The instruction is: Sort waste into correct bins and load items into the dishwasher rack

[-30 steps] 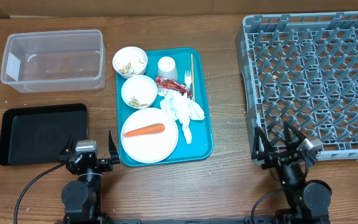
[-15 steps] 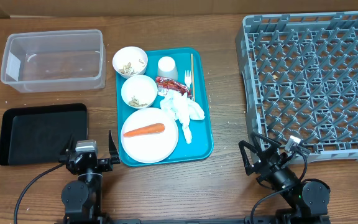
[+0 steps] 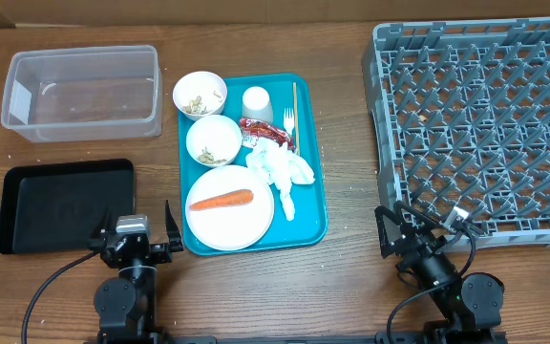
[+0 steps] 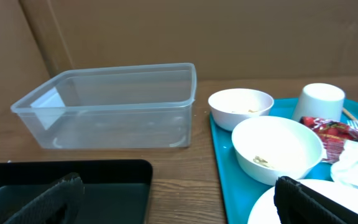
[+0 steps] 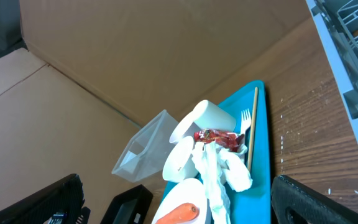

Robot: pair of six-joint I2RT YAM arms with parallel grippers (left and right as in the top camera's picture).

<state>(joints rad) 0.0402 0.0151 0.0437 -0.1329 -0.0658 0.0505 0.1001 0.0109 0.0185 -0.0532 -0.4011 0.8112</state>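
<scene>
Black and wide open, that's both grippers right now, nothing held in either. The left gripper [image 3: 134,229] sits at the near edge of the wooden surface [image 3: 347,287], between the shallow flat black rectangular tray [image 3: 65,203] and the teal serving tray [image 3: 313,215]. The right gripper [image 3: 416,234] is just off the near corner of the big grey pegged dishwasher rack [image 3: 475,115], tilted toward the teal tray.

The orange carrot [image 3: 221,201] lies on the round white plate [image 3: 227,227] at the teal tray's near end. Its long axis runs left-to-right, and it's ahead and right of the left gripper, which is clearly the closer one. The crumpled white tissue [image 3: 280,167] is roughly midway between the arms. The clear rectangular plastic tub [image 3: 79,127] sits far left, beyond the black tray. I reckon the left arm takes the carrot, closing across its short width.
</scene>
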